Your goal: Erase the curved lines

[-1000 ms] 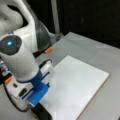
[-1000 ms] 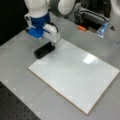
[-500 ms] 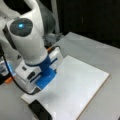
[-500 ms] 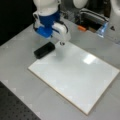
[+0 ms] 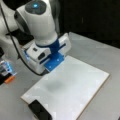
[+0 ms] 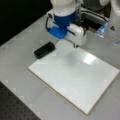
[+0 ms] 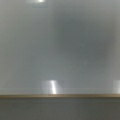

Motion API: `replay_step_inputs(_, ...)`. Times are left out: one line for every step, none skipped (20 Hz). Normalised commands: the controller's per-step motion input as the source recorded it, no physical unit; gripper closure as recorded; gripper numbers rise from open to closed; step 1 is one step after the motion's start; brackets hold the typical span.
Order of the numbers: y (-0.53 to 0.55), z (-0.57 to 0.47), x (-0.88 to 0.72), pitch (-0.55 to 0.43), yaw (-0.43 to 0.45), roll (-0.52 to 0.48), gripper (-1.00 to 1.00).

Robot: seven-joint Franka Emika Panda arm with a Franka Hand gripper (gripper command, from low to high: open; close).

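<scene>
Now | step: claw (image 6: 74, 45) over board (image 6: 75, 75) far edge, jaws open | eraser (image 6: 44, 50) on table, not held | lines not visible | next needs: eraser in claw

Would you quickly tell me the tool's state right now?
Tool: above the white board's edge; open, nothing seen held.

The white board (image 6: 75, 80) is looking glossy and smooth, catching glare; the grey counter (image 6: 22, 82) is looking matt; the black block (image 6: 44, 50) is looking like plastic.
</scene>
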Motion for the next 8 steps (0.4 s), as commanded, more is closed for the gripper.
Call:
replay_step_inputs(0.32,0.03,-0.28,-0.075,-0.116,-0.103,-1.0)
replay_step_inputs(0.33,0.02,-0.24,-0.049,-0.091,-0.087,-1.0)
replay_step_inputs(0.33,-0.01,-0.19,-0.033,-0.072,-0.082,-1.0)
replay_step_inputs(0.31,-0.02,-0.15,-0.027,-0.057,-0.072,-1.0)
replay_step_inputs(0.3,-0.04,-0.1,-0.011,-0.047,-0.081,-1.0)
replay_step_inputs(0.3,-0.05,-0.05,-0.011,-0.042,-0.101,-1.0)
replay_step_inputs(0.29,-0.06,-0.01,-0.022,-0.039,-0.154,-1.0)
replay_step_inputs(0.27,-0.05,0.02,-0.016,-0.033,-0.174,-1.0)
